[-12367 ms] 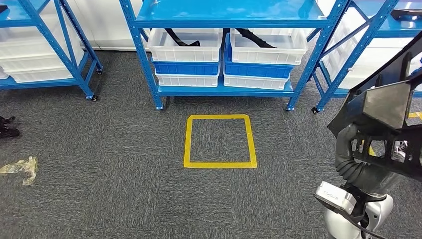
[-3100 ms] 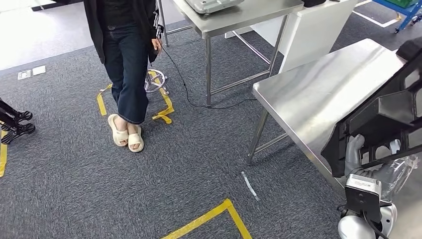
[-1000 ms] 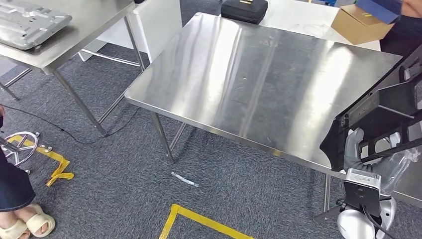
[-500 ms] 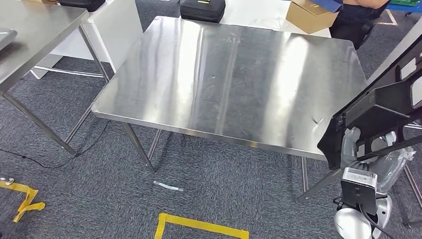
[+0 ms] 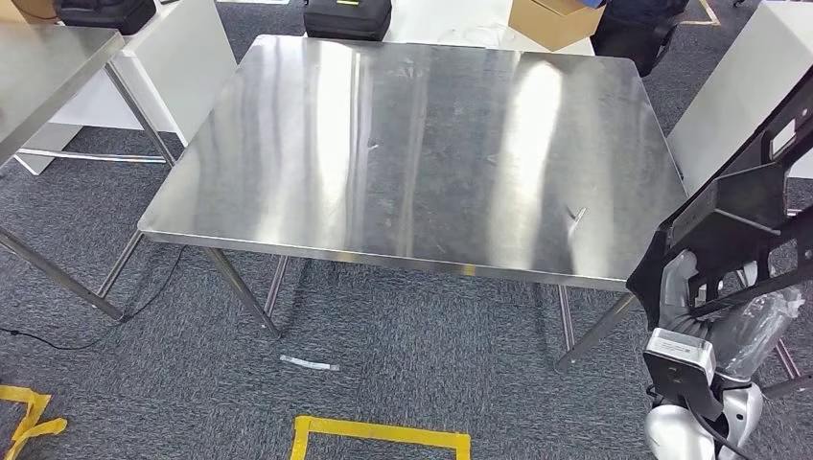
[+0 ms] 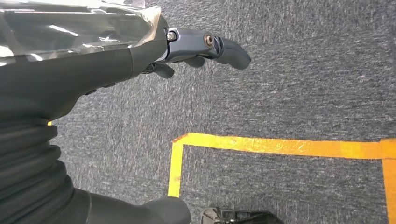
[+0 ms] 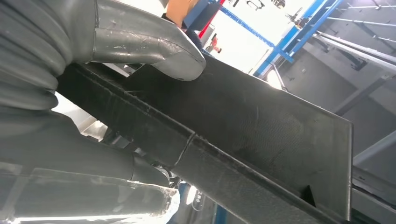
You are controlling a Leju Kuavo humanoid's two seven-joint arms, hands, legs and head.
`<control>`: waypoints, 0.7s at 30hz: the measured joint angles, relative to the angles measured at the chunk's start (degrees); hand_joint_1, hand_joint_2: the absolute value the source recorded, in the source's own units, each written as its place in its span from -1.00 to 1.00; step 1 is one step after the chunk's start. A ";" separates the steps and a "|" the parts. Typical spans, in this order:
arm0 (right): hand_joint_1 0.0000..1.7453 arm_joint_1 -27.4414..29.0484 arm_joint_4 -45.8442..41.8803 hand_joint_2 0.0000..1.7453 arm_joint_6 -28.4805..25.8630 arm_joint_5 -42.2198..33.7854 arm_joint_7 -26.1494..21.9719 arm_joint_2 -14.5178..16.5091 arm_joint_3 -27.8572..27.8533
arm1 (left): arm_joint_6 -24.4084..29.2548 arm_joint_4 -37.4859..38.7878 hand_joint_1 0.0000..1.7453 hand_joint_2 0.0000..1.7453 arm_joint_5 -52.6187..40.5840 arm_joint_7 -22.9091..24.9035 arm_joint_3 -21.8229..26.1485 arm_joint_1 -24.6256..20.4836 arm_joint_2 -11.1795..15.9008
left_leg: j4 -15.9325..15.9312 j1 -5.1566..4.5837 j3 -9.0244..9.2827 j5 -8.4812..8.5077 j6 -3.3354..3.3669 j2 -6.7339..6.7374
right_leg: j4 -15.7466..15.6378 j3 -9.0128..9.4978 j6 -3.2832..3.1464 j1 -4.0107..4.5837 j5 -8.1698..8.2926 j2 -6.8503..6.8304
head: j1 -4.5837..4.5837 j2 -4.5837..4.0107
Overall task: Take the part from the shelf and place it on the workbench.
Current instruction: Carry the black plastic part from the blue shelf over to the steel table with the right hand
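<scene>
A steel workbench [image 5: 412, 144] with a bare, streaked top stands on grey carpet [image 5: 153, 383], where yellow tape [image 5: 379, 433] marks a square just before the bench and a small white strip [image 5: 309, 362] lies near one leg.

a workshop or factory test floor.
it is marked by a steel workbench [image 5: 412, 144] on grey carpet [image 5: 144, 383], yellow floor tape [image 5: 379, 431], white tables [image 5: 182, 57], a cardboard box [image 5: 556, 17] and blue racking [image 7: 299, 32].
</scene>
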 joint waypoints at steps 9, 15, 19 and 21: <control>0.90 0.01 0.22 1.00 -1.45 2.41 0.51 -0.02 0.01 | 0.10 0.01 -1.00 1.00 -0.02 -0.03 0.00 -0.03 -0.02 | -0.99 0.30 0.50 0.47 -1.65 -0.02 | 0.07 0.04 -0.72 0.48 -0.16 0.04 | 0.02 0.00; 0.90 0.01 0.47 1.00 -1.68 2.84 0.98 -0.02 0.03 | 0.28 0.02 -1.00 1.00 0.03 -0.15 0.02 -0.02 0.03 | -0.99 0.26 0.51 0.49 -1.95 -0.02 | 0.08 0.09 -0.74 0.49 -0.15 0.03 | 0.03 0.00; 0.90 0.02 0.50 1.00 -1.70 2.91 1.25 -0.03 0.05 | 0.29 0.03 -1.00 1.00 -0.01 -0.27 0.02 -0.02 0.04 | -0.98 -0.01 0.53 0.49 -1.94 -0.04 | 0.08 0.10 -0.73 0.50 -0.14 0.03 | 0.03 0.00; 0.90 0.04 0.50 1.00 -1.70 2.95 1.39 -0.04 0.05 | 0.32 0.03 -1.00 1.00 -0.05 -0.33 0.02 -0.02 0.05 | -0.98 -0.10 0.54 0.49 -1.93 -0.04 | 0.07 0.09 -0.73 0.49 -0.14 0.03 | 0.03 0.00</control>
